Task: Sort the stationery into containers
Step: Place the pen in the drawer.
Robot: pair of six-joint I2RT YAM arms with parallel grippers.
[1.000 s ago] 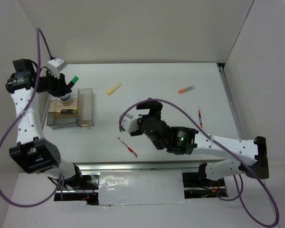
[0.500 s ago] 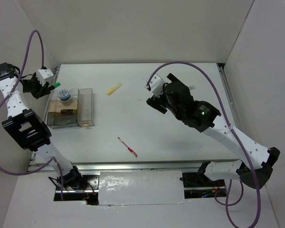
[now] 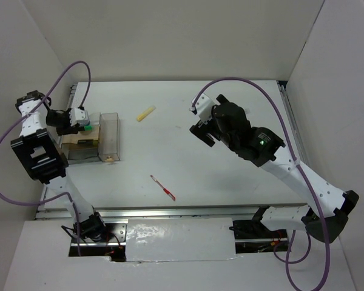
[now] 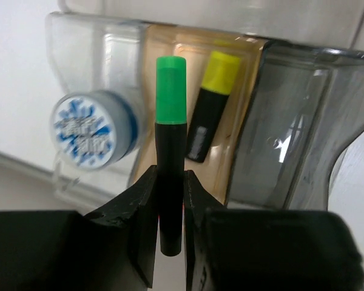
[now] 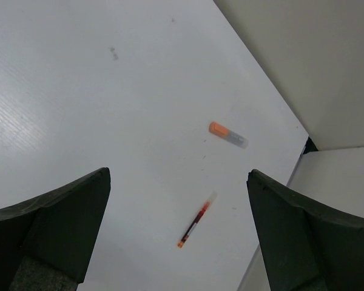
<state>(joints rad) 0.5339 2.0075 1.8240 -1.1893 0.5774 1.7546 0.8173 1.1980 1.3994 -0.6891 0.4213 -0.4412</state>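
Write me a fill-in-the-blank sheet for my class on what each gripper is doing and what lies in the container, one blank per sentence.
1. The left gripper is shut on a black marker with a ___ cap.
2. Inside the clear container lies a highlighter with a ___ cap.
3. The right gripper, above the table, holds nothing and is ___.

Missing words: green; yellow; open.

White matte tabletop [image 3: 230,182] fills the middle, boxed on 3 sides by plain off-white wall panels: back panel [image 3: 188,36], left panel [image 3: 12,54], right panel [image 3: 337,91]. Silver metal rail [image 3: 170,213] runs along near edge, w/ a thinner metal track [image 3: 293,130] down right edge. Crinkled silvery sheet [image 3: 182,239] sits below near rail. Light is even, diffuse; shadows soft. A few faint grey scuffs [image 5: 113,53] show on the tabletop in right wrist view.
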